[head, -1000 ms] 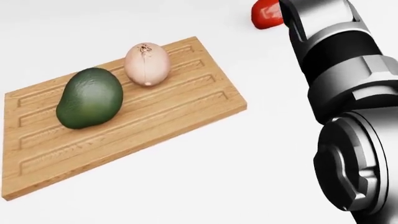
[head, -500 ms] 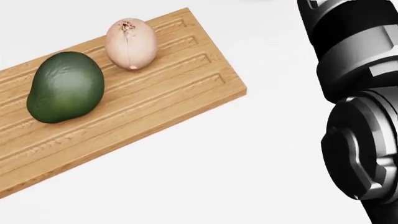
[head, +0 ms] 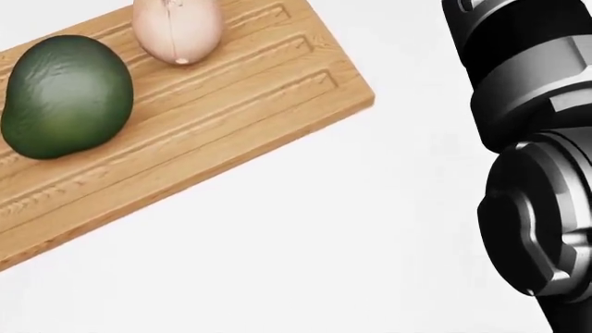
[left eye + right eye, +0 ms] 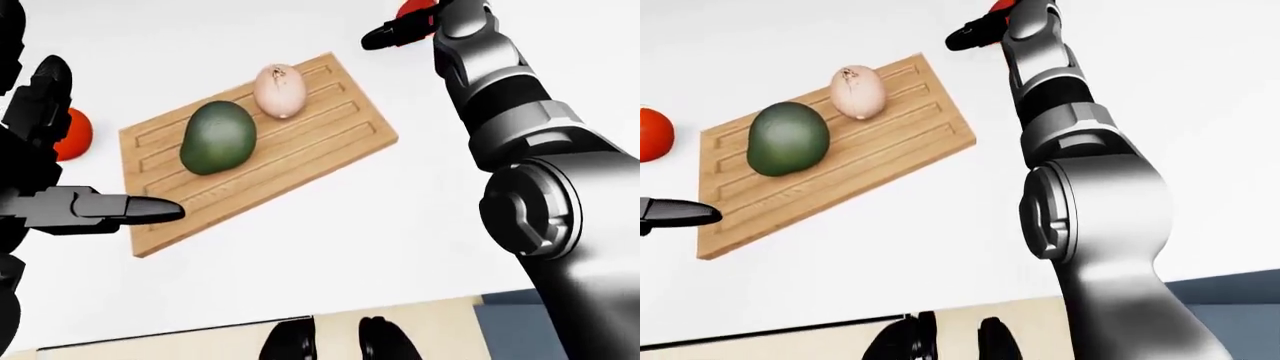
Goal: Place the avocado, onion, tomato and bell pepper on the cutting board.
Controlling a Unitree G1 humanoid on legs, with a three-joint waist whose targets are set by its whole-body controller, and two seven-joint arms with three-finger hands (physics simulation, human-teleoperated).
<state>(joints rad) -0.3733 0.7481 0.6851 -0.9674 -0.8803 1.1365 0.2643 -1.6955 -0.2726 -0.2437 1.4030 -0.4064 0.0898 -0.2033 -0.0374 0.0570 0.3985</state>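
The wooden cutting board [image 4: 330, 139] lies slanted on the white table. On it rest a dark green avocado [image 4: 218, 136] and, up and to its right, a pale onion [image 4: 279, 90]. The red tomato [image 4: 78, 139] sits on the table left of the board, partly behind my left hand [image 4: 110, 150], which is open and empty with one finger [image 4: 135, 210] stretched toward the board's lower left corner. The red bell pepper [image 4: 413, 9] shows at the top edge. My right hand [image 4: 405, 26] is right against it, one finger sticking out leftward; its grip is cut off.
My right arm [image 4: 520, 150] fills the right side of every view. The table's near edge [image 4: 200, 330] runs along the bottom, with my feet [image 4: 330, 341] on a beige floor and a grey-blue patch [image 4: 560, 330] at bottom right.
The head camera has moved: the board, avocado and onion slid up and left in its picture, and the pepper left its top edge. Nothing on the board shifted.
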